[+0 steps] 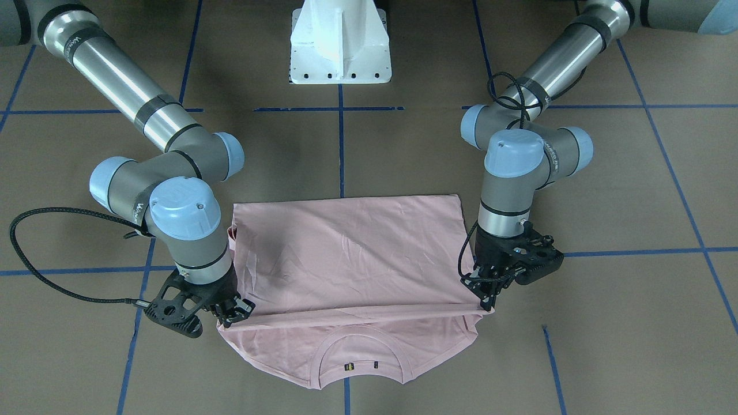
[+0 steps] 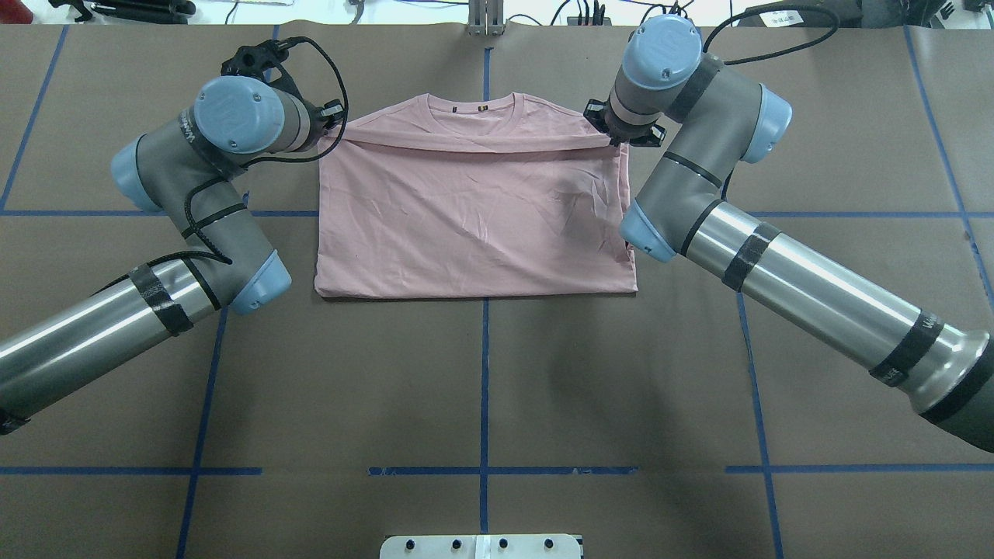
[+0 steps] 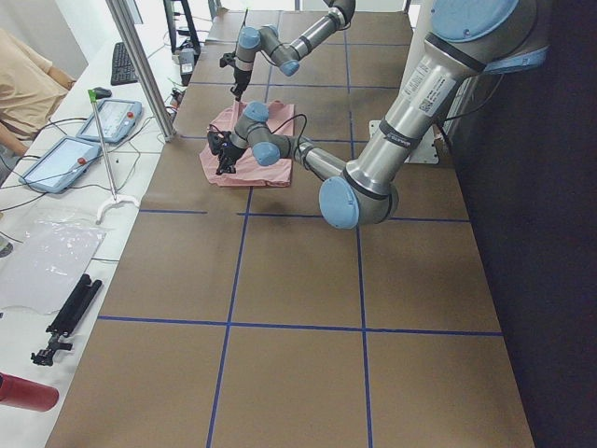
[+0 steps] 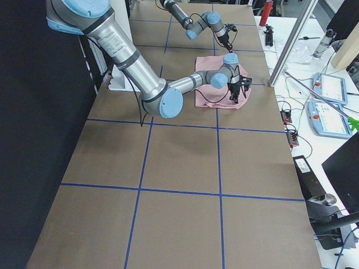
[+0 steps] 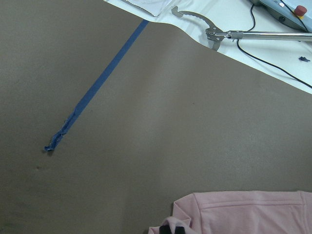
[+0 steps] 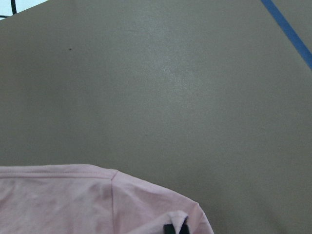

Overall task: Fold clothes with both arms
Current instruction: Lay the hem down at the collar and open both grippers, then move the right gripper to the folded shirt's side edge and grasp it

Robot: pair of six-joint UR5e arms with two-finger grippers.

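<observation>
The pale pink short-sleeved T-shirt point(image 2: 474, 225) lies on the brown paper-covered surface point(image 2: 481, 388), on the far side from the robot's base. Its lower part is doubled over, plain pink side showing, so that a taut fold edge runs across just short of the ribbed round collar point(image 2: 470, 103).

The main risk from here is probably an uneven release. If one arm lowers or lets go ahead of the other, the stretched edge could spring sideways and settle askew or bunched. A thin pinch could also slip under the tension, dropping a corner short of the shoulders. Pulling the corners further apart might drag the whole garment along the paper.

The left tool point(image 2: 332, 123) is closed on the left corner of that edge, and the right tool point(image 2: 617, 138) is closed on the right corner. In the left wrist view the black fingertips point(image 5: 169, 227) are nipped into pink cloth with no gap visible between them.
</observation>
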